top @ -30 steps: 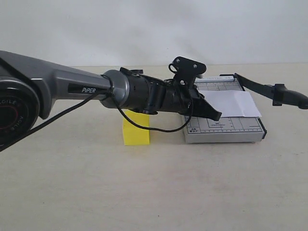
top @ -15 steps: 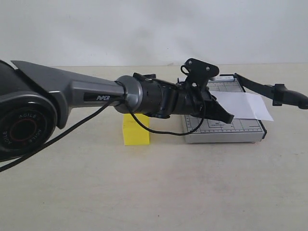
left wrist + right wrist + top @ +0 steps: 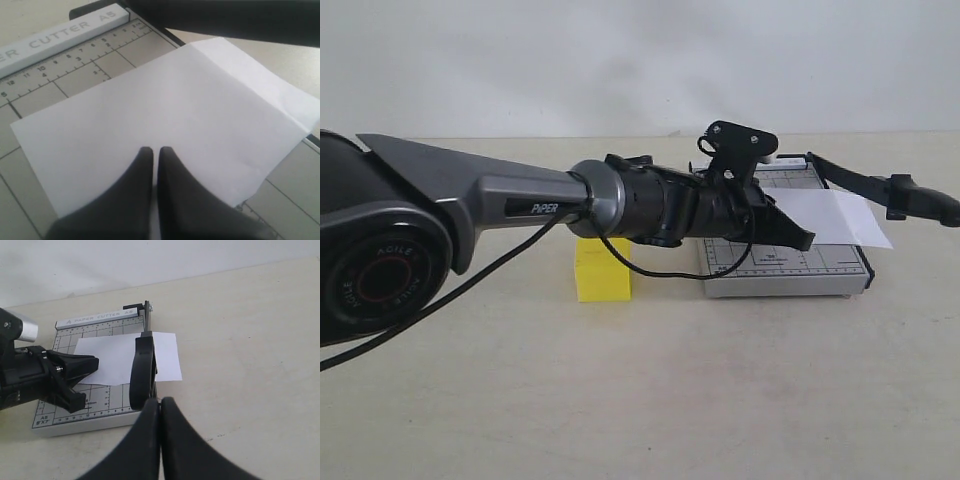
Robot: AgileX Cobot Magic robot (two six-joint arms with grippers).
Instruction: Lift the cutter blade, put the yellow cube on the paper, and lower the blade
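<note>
The cutter base [image 3: 790, 268] is grey with black gridlines; the paper [image 3: 835, 215] on it is white. The cutter blade [image 3: 865, 182] is black, the yellow cube [image 3: 602, 272] plain.

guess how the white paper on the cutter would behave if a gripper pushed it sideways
Probably very light and floppy: the paper is a thin sheet with a fold line near one end. It likely slides easily over the smooth cutter base, though pushed edge-on it may buckle. The end overhanging the base might droop.
</note>
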